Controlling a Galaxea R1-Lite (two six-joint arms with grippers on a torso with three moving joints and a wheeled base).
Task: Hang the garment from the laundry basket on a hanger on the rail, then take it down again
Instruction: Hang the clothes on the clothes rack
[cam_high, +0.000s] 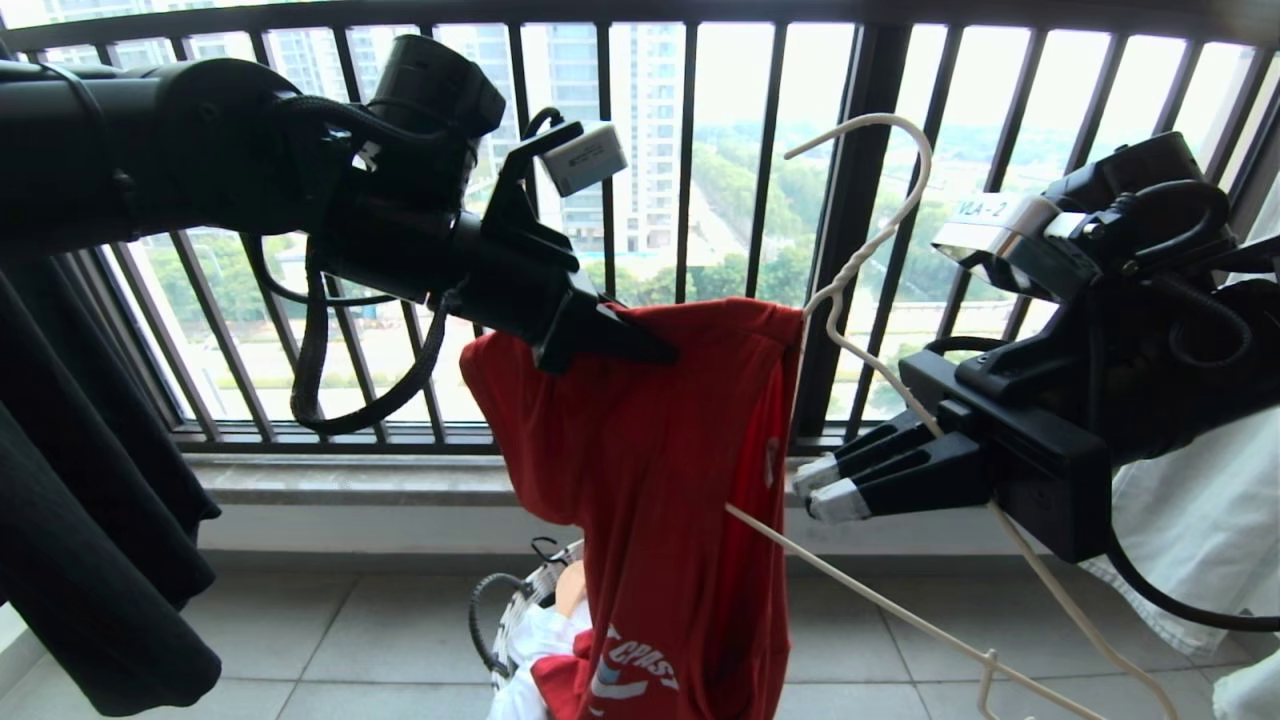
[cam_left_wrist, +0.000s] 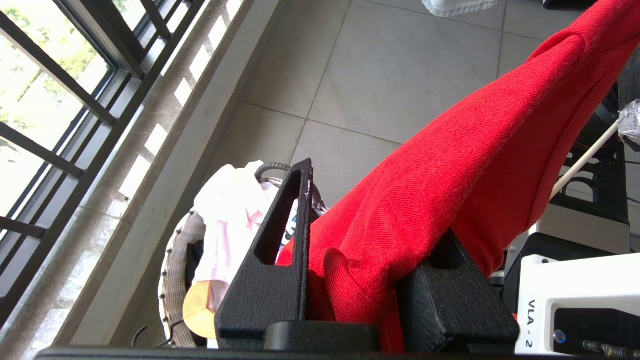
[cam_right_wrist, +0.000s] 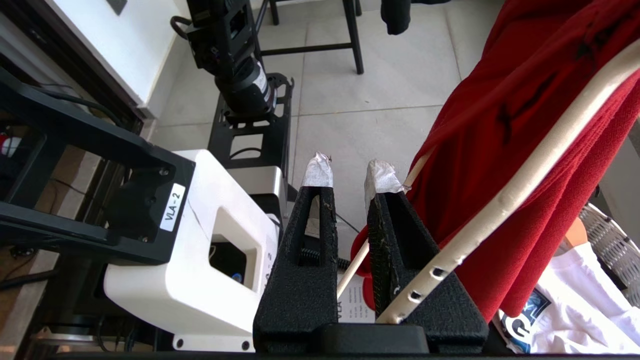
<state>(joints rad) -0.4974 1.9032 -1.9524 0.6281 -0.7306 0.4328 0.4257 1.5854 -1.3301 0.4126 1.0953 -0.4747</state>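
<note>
Left pincer nips the bright red printed T-shirt; right pincer, narrow, clamps the thin white wire hanger. Draw cloth leftward, gently.

Black railing blocks reach behind garment; tiled floor open (basket beside).

Left gripper pinches the top edge of the red T-shirt, which hangs down to the laundry basket on the tiled floor. Right gripper clamps the white wire hanger, hook up, in front of the black window railing.
</note>
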